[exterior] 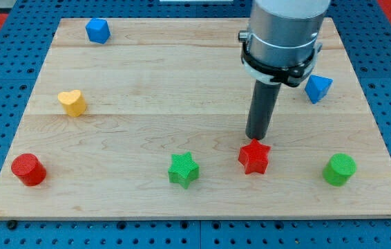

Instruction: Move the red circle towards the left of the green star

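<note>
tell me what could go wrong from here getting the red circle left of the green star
My tip sits right behind the red star, far from the red circle at the view's bottom left. Setting off carelessly could knock the red star. Crossing low could also clip the green star, shifting the target. The circle lies near the board edge, so a skewed push might send it off.

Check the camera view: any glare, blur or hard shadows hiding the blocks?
Camera view: even, soft light, no glare on the board; everything is sharp; my tip sits just behind the red star; red circle and green star are unobscured.
</note>
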Tool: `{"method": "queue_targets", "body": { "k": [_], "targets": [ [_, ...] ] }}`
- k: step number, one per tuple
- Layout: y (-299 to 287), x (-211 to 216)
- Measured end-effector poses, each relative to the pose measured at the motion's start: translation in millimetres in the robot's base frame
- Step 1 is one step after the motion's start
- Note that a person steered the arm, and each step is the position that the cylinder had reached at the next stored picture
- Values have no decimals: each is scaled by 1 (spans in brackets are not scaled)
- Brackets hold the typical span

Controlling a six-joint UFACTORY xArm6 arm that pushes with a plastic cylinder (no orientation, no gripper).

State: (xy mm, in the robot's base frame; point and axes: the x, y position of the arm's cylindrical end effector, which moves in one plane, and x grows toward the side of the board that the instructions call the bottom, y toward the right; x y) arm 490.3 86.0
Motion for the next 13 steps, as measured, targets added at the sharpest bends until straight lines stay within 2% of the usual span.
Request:
{"method": "queue_targets", "body": {
  "k": [2, 4, 6, 9, 10, 12, 13],
  "targets": [
    [17, 25],
    [-20, -3],
    [-144, -4],
    [-381, 16],
    [-387, 44],
    [-341, 62],
    [-349, 90]
  ]
}}
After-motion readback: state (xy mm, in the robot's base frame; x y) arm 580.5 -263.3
